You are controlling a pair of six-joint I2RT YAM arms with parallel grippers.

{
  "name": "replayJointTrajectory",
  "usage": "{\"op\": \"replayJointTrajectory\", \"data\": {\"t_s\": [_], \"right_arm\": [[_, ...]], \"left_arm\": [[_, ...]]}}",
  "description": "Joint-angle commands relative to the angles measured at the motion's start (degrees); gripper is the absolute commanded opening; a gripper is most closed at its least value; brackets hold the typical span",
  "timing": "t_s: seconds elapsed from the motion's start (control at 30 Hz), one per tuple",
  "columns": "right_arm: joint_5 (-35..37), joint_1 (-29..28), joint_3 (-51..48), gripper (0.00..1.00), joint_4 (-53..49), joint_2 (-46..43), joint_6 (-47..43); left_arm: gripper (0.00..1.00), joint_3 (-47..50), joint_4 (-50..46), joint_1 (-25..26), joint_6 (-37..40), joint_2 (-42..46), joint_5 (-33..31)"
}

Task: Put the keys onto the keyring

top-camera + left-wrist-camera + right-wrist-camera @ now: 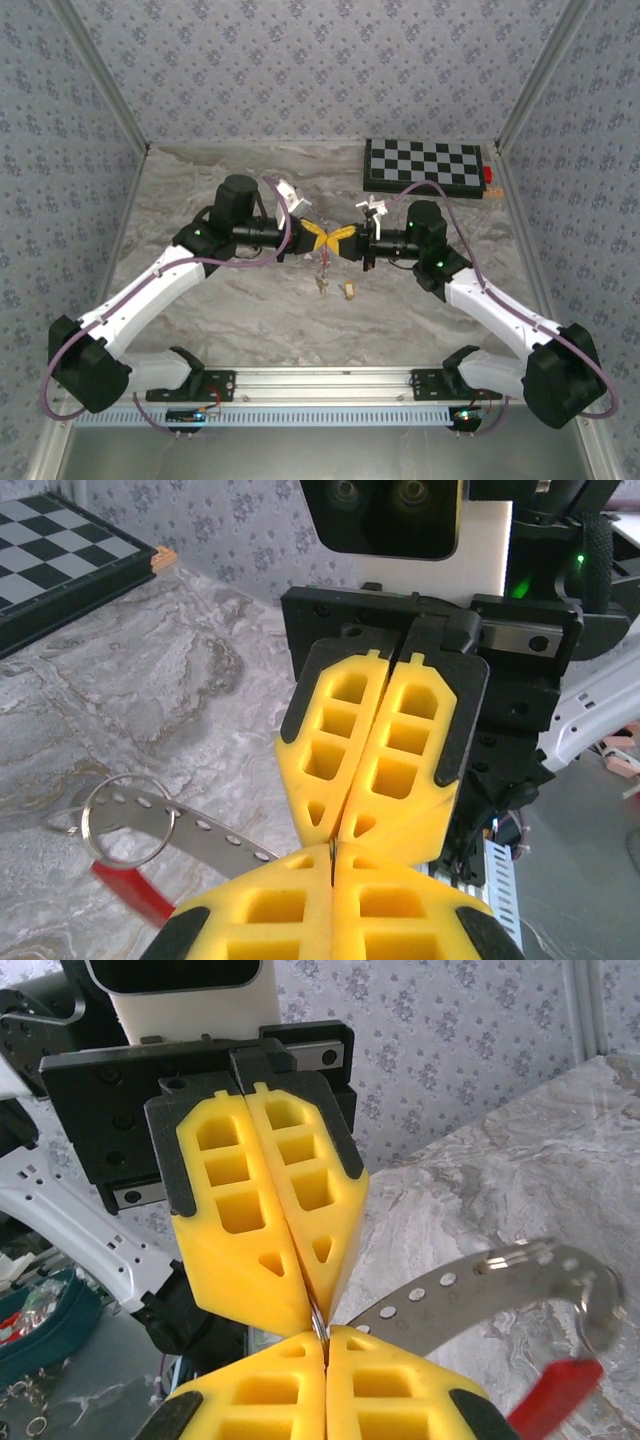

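Both arms nose to nose over mid table, chessboard far back-right, out of play. Left gripper clenched hard, right gripper clenched too, tips butting. A thin metal sliver sits nipped in both seams, prob. the end of the keyring. Its perforated strip sticks out sideways above the table, wire loop at the far end, red part beneath.

One key lies loose on the table just near-side of the pinch, the tan key; the silver key hangs from the red part, already threaded.

Risks, imo:
- No free hand for a key, and if either lets go the keyring droops or twists.
- Arms pulling against each other could bend the strip or slip it.
- The dangling end may sweep the loose key.
- Keys are tiny and flat, so easy to fumble.
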State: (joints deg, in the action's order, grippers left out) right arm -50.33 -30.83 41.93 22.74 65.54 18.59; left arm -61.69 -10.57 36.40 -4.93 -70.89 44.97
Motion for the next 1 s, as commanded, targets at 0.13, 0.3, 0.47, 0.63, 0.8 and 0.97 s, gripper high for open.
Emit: {"op": "replayJointTrajectory", "data": {"t_s": [0.13,0.3,0.47,0.63,0.8,0.97], "right_arm": [[7.00,1.75,-4.14,0.25,7.17,-5.15,3.99],[10.07,2.71,-6.31,0.24,9.32,-7.51,5.28],[9.88,1.80,-5.15,0.23,8.57,-6.50,5.62],[9.46,-1.63,-3.49,0.23,7.67,-5.08,4.74],[10.74,-5.08,-1.90,0.24,5.65,-4.89,3.16],[13.03,-5.40,-1.93,0.24,4.14,-5.74,2.12]], "left_arm": [[0.00,6.14,20.40,1.33,-9.33,3.92,-4.08],[0.00,11.34,31.26,3.08,-9.62,7.18,-8.91],[0.00,14.60,38.64,5.10,-8.43,7.89,-12.30],[0.00,15.79,43.97,6.42,-8.43,6.66,-14.67],[0.00,17.43,49.21,6.60,-9.90,6.04,-16.51],[0.00,18.73,50.97,7.16,-11.26,5.94,-18.09]]}}
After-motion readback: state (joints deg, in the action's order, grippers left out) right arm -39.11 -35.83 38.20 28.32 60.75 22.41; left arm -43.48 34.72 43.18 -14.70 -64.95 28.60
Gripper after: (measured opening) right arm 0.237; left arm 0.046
